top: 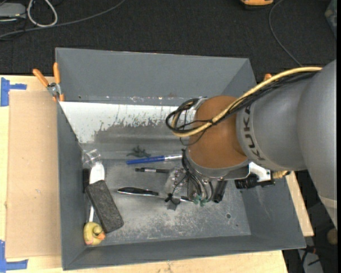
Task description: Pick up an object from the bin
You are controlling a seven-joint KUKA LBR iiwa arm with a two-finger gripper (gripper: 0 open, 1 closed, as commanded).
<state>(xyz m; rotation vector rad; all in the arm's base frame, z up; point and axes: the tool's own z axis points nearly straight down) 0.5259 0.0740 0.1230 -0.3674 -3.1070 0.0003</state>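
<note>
My gripper (181, 191) is low in the middle of the bin, under the arm's orange cover. Its lower end is at the right tip of a black and silver pen (137, 191) that lies flat on the bin floor, pointing left. Whether it touches the pen I cannot tell. A thinner black pen (151, 170) lies just behind that one. Further back a blue pen (152, 160) lies with its right end close to the gripper.
A dark grey oblong block (104, 207) lies slanted at the left wall, with a white piece (96, 173) above it and a small yellow duck (93, 232) in the front left corner. A small black scrap (139, 151) lies near the back slope. The arm covers the bin's right half.
</note>
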